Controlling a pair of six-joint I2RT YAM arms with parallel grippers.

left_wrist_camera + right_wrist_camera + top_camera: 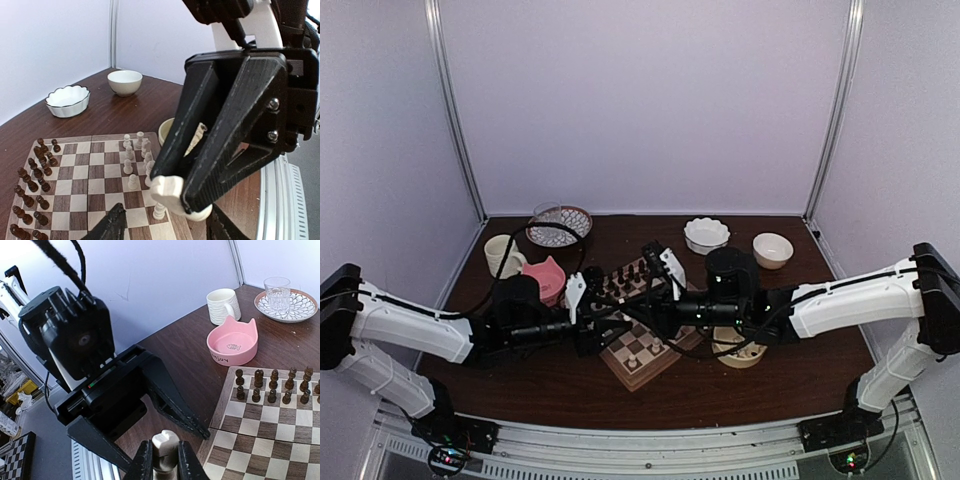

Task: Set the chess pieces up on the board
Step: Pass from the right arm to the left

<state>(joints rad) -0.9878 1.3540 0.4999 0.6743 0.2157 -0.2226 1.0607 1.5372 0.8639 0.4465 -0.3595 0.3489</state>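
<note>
Seen from above, the left arm [410,325] and the right arm [850,300] reach inward and meet low over the board [638,357], which lies at an angle in the middle of a dark brown wooden table [570,392]. Where they meet is a black tangle, and neither pincer's state can be told from here. A cream mug [500,255], a patterned plate [578,218] carrying a glass [548,214], and a pink cat-eared bowl [548,277] sit at the left rear. A white scalloped dish [706,235] and a cream bowl [772,250] sit at the right rear. Pale lilac walls and metal corner posts close in the space. In the left wrist view, the right gripper [172,192] fills the frame, its black fingers clamped on a cream piece [167,185] held over the board's edge. A cream pot [166,131] stands just beside that edge. The left gripper [169,217] has its own fingers apart at the bottom of the frame, one to each side below the piece. Other cream chess pieces [135,160] cluster on the squares nearest the pot, and the dark pieces [32,185] stand in two rows along the opposite side. In the right wrist view, the right pincer's two fingers pinch the cream piece at the bottom edge, near a corner of the board. Facing them, the left pincer's fingers are splayed wide, with the piece between them and neither clearly touching it. The pink bowl shows a fish drawn inside, and the lettering on its wall is too small to read.
</note>
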